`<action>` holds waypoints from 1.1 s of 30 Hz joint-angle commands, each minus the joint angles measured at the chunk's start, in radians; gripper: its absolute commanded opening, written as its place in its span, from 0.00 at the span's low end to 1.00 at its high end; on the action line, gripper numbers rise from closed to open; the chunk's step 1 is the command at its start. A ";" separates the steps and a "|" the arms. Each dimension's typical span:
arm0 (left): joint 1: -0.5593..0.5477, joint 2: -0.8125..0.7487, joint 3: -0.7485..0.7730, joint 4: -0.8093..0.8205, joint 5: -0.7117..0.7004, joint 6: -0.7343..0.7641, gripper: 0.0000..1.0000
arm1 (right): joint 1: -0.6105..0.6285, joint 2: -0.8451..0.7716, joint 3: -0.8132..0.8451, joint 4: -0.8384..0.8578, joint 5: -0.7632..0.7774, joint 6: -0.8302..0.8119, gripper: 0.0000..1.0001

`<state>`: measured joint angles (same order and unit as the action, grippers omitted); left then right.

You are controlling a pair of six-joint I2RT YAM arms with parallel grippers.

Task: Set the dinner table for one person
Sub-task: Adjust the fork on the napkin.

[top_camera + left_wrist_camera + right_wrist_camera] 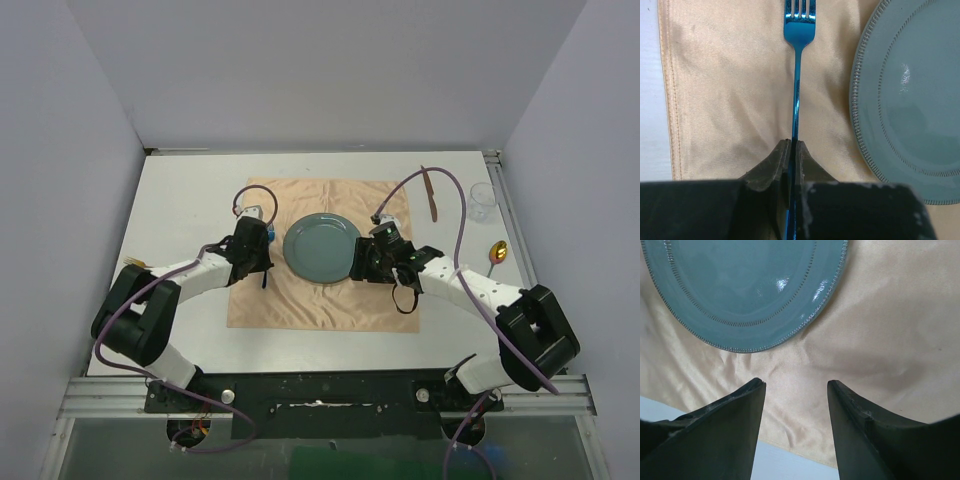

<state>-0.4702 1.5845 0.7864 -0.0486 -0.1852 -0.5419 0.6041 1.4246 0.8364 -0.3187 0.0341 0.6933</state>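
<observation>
Left wrist view: the left claw (794, 144) is clamped on the blue fork (797, 85); lower it straight, with the teal plate (910, 100) just right of the claw. The right claw (796, 387) stands apart, empty.

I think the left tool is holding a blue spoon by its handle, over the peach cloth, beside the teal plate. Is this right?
Not fully. The left tool holds a blue fork, not a spoon; the left wrist view shows its tines. The rest stands: it is shut on the handle, over the peach cloth, beside the teal plate.
</observation>
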 commanded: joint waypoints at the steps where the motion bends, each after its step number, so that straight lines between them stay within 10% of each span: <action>1: -0.002 0.002 0.055 0.064 -0.024 0.017 0.00 | 0.011 0.007 0.044 0.021 0.012 0.008 0.53; 33: -0.002 0.098 0.148 0.078 -0.102 0.088 0.00 | 0.014 0.030 0.052 0.015 0.008 0.008 0.54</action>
<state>-0.4702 1.6615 0.8700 -0.0048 -0.2638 -0.4900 0.6106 1.4567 0.8467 -0.3229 0.0338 0.6933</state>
